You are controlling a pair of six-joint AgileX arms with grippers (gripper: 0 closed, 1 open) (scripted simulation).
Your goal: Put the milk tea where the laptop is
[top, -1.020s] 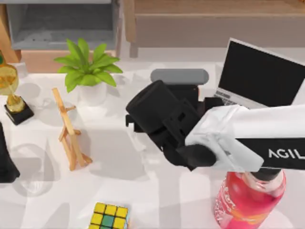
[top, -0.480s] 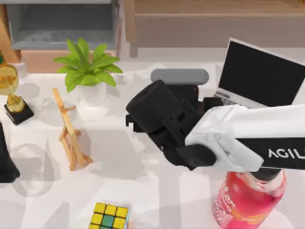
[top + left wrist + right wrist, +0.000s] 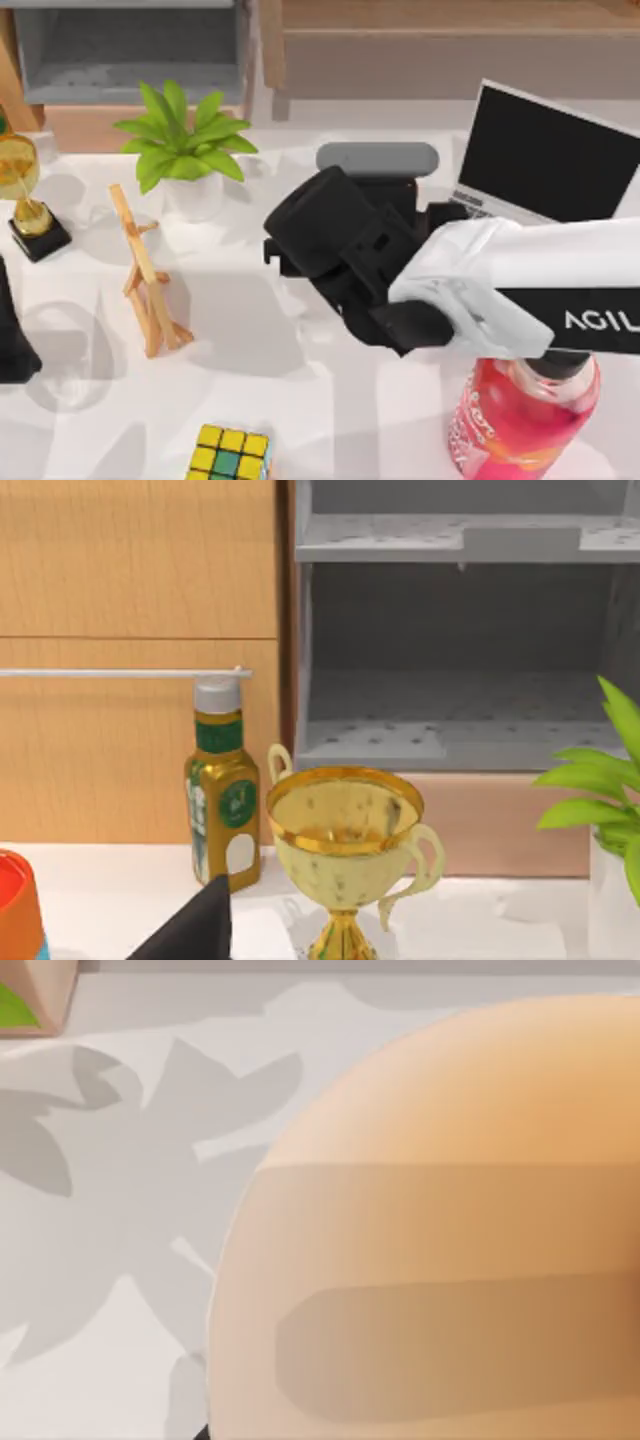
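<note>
Milk tea (image 3: 440,1230) sat tight against our right gripper (image 3: 345,250), left of laptop (image 3: 545,155); grip unclear, so carrying risked tipping it onto keyboard.

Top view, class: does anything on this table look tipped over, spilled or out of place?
Nothing stands out. The plant, trophy, wooden easel, pink bottle and open laptop all stand upright, and no spill shows on the table.

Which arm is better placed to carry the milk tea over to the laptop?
The right. Its gripper sits mid-table with the milk tea looming right in front of its wrist camera, and the laptop is on that arm's side. The left arm is parked at the table's left edge.
</note>
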